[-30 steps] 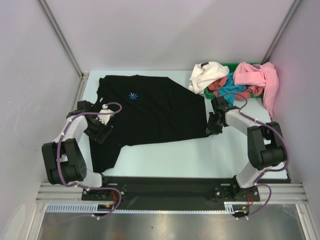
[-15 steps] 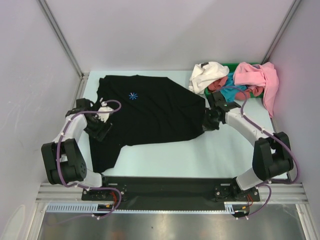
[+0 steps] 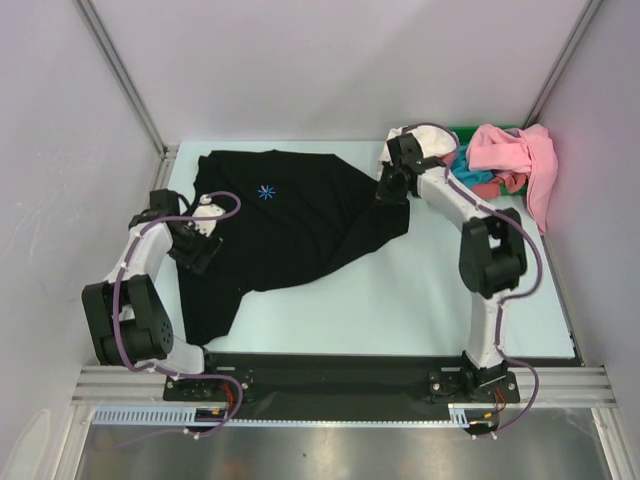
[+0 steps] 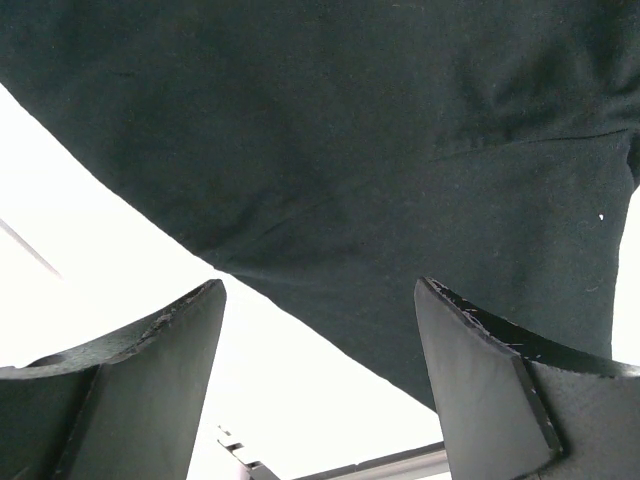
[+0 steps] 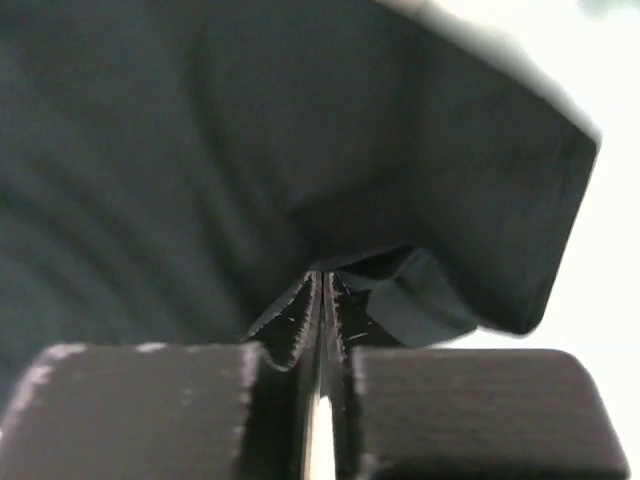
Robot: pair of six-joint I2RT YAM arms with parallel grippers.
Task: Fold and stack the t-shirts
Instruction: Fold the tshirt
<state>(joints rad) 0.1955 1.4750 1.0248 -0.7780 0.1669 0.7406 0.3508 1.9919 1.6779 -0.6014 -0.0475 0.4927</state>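
The black t-shirt lies spread on the pale table, its light-blue starburst print near the back left. My right gripper is shut on the shirt's right edge and holds it raised near the back right; in the right wrist view the gripper pinches a fold of black cloth. My left gripper is open over the shirt's left edge; in the left wrist view the gripper straddles the black hem, empty. White, pink, teal and red shirts lie piled at the back right.
A green bin sits under the pile at the back right corner. Grey walls enclose the table on three sides. The table's bare surface shows in front of the black shirt, toward the right.
My right gripper has moved back and slightly left from the shirt's right edge, dragging that edge toward the back. The left gripper has shifted slightly back.
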